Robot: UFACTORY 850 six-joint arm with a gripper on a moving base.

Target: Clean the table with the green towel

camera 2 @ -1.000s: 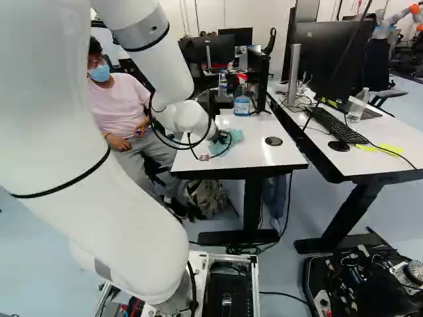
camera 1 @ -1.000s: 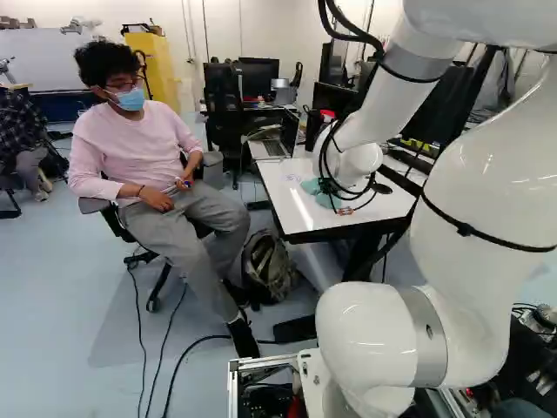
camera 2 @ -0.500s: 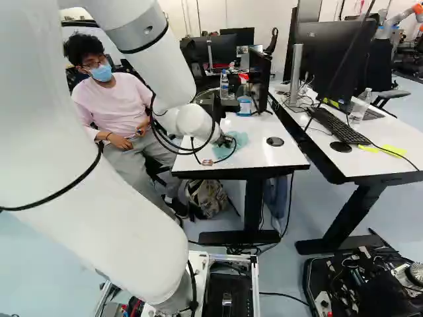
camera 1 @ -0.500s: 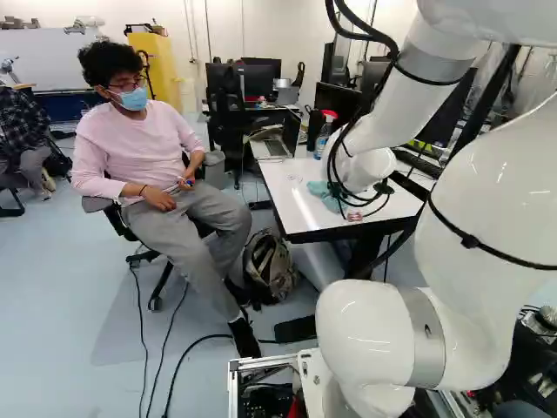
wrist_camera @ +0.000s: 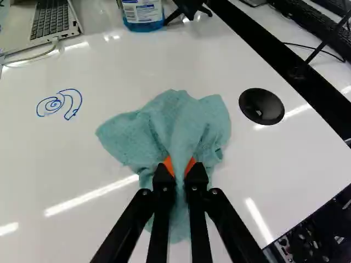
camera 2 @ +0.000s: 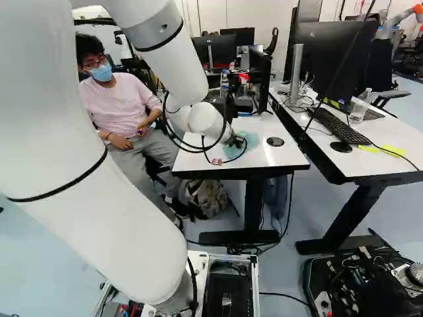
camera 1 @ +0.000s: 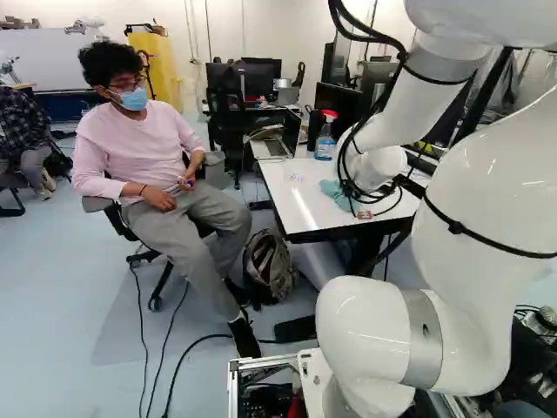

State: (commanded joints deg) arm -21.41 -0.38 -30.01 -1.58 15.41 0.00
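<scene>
No words, numbers or brands are showing clearly enough to read. A white label (wrist_camera: 149, 11) on the spray bottle (camera 1: 325, 144) is carrying a barcode and fine lines of print, too small to make out. On the white table (wrist_camera: 219, 60), blue marker strokes (wrist_camera: 53, 104) are forming a spiral with curved lines beside it, spelling no readable word. The laptop (wrist_camera: 49, 21) is showing keys with illegible characters.

Glossy white tabletop (wrist_camera: 66, 159), rumpled cloth (wrist_camera: 178, 123).
</scene>
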